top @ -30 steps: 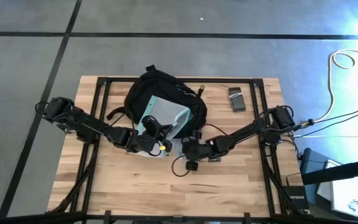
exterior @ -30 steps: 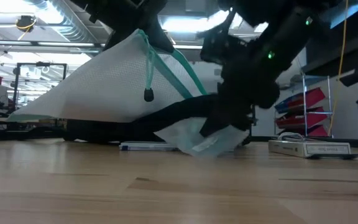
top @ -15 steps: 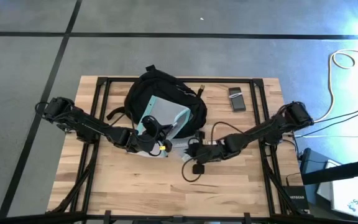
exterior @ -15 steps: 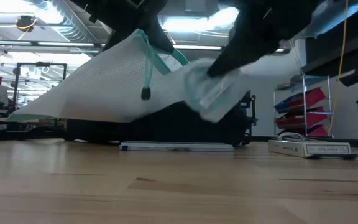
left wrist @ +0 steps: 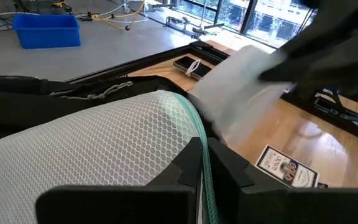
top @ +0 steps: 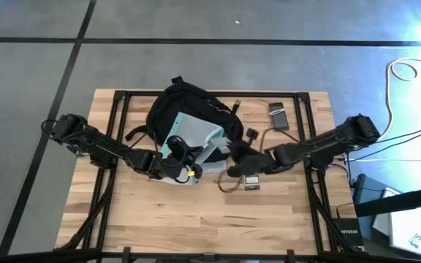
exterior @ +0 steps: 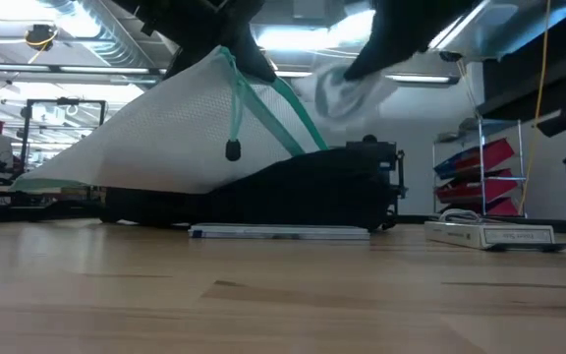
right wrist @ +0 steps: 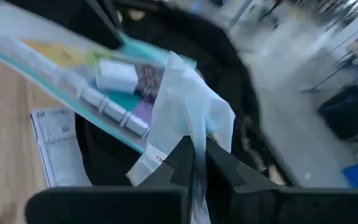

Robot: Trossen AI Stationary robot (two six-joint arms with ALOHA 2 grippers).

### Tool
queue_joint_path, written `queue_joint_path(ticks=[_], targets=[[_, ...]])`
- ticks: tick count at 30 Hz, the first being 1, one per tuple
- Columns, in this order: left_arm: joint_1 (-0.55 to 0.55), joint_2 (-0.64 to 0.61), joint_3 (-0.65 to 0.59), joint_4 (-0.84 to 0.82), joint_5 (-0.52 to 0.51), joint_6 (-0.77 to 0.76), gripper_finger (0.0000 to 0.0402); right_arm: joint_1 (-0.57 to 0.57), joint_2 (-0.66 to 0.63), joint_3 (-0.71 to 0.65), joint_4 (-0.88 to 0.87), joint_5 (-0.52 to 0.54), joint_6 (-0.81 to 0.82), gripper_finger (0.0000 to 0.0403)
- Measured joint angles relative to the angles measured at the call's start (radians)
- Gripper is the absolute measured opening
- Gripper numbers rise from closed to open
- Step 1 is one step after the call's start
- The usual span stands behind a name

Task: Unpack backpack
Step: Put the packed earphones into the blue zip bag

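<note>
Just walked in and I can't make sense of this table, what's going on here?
The two arms are emptying a black backpack that lies on the wooden table. The left gripper is shut on the teal edge of a translucent zip pouch, holding it tilted up against the backpack. The right gripper is shut on a crumpled pale plastic packet and holds it in the air above the backpack. A small printed box rests on the table nearby.

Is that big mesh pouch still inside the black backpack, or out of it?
Out of it: the left gripper holds the mesh pouch tilted up against the backpack.
</note>
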Motion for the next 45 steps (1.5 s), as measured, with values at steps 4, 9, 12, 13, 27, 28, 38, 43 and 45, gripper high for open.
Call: queue_joint_path(ticks=[4, 9, 12, 13, 27, 28, 38, 43, 45], targets=[[0.0, 0.0, 0.0, 0.0, 0.0, -0.003, 0.0006, -0.057, 0.059, -0.001, 0.016, -0.044, 0.002, 0.0001], [0.0, 0.0, 0.0, 0.0, 0.0, -0.003, 0.0006, -0.125, 0.131, -0.001, 0.2, -0.192, -0.068, 0.0001], [0.0, 0.0, 0.0, 0.0, 0.0, -0.003, 0.0006, -0.141, 0.167, -0.001, 0.345, -0.202, -0.14, 0.0], [0.0, 0.0, 0.0, 0.0, 0.0, -0.003, 0.0006, -0.144, 0.174, -0.001, 0.377, -0.217, -0.156, 0.0], [0.0, 0.0, 0.0, -0.002, -0.001, -0.003, 0.0006, -0.202, 0.277, -0.002, 0.639, -0.3, -0.193, 0.0001], [0.0, 0.0, 0.0, -0.001, -0.001, -0.003, 0.0006, -0.202, 0.278, -0.002, 0.671, -0.319, -0.194, 0.0001], [-0.002, 0.0, 0.0, -0.017, -0.001, -0.004, 0.0006, -0.179, 0.159, -0.003, 0.507, -0.166, -0.275, 0.0004], [0.005, 0.0, 0.0, -0.022, -0.001, -0.004, 0.0006, -0.188, 0.185, -0.002, 0.592, -0.198, -0.289, 0.0004], [0.006, 0.0, 0.0, -0.024, 0.0, -0.01, 0.0006, -0.194, 0.222, -0.002, 0.633, -0.224, -0.285, 0.0005]])
